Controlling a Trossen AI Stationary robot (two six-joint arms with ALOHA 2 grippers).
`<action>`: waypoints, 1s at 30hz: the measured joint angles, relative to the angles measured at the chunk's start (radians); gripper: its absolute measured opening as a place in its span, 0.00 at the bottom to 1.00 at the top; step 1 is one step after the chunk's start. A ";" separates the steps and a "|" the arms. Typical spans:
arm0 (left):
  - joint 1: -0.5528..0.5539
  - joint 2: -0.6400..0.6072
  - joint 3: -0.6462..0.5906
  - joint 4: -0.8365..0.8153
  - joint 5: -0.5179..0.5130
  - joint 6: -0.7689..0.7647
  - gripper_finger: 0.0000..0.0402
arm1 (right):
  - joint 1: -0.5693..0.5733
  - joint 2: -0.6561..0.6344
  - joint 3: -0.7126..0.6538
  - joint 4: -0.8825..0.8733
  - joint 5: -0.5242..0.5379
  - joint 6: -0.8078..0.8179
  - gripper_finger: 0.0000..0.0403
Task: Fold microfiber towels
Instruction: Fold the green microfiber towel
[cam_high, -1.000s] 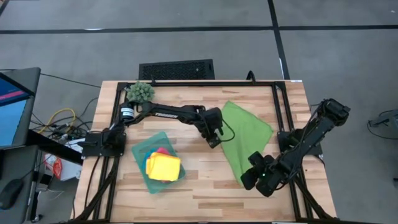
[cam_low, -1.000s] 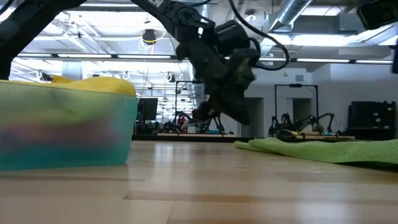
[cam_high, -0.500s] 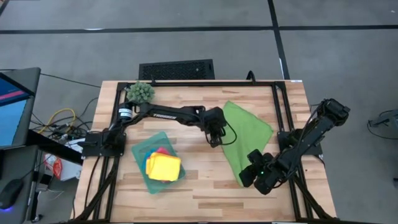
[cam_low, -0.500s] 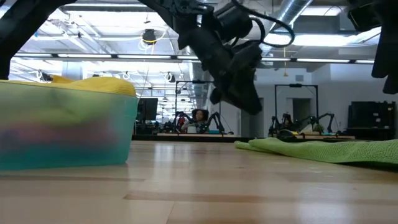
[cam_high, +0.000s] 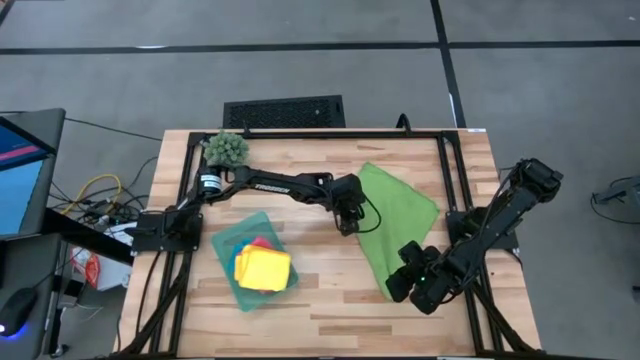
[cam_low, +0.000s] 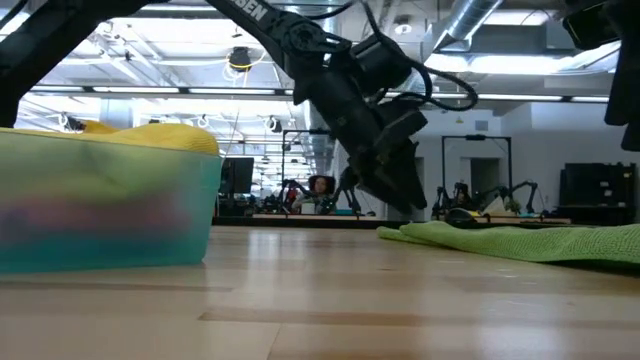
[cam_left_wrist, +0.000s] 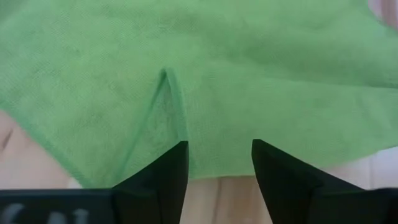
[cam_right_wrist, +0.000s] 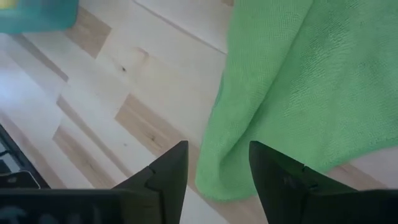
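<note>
The green towel (cam_high: 398, 212) lies on the wooden table right of centre, folded into a long shape that narrows toward the near edge. A raised crease (cam_left_wrist: 166, 93) runs across it. My left gripper (cam_high: 348, 226) hangs open, pointing down, just over the towel's left edge (cam_left_wrist: 211, 171). My right gripper (cam_high: 398, 287) stands open over the towel's near tip (cam_right_wrist: 217, 180). I cannot tell whether either one touches the cloth. A yellow towel (cam_high: 263, 268) lies folded on top of a pink one (cam_high: 262, 243) in the teal tray (cam_high: 240, 298).
A small spiky green plant (cam_high: 226, 148) stands at the table's far left corner. Black frame rails (cam_high: 440, 150) run along the table's edges. Bare wood (cam_high: 330, 290) lies between the tray and the green towel.
My left gripper has rolled about its own axis and tipped further down. It has moved a little toward the green towel's left edge and come lower. Its fingers have spread apart. The towel lies as before, and my right arm has kept still.
</note>
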 joint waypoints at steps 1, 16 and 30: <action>0.001 0.000 0.000 -0.004 -0.005 0.004 0.42 | 0.001 0.000 0.000 0.000 -0.001 0.000 0.48; -0.001 0.048 0.000 -0.011 0.075 -0.023 0.29 | 0.001 0.000 0.000 0.018 0.003 0.001 0.46; -0.009 0.012 0.000 -0.161 0.253 -0.166 0.01 | -0.029 0.000 0.000 -0.045 0.029 0.016 0.44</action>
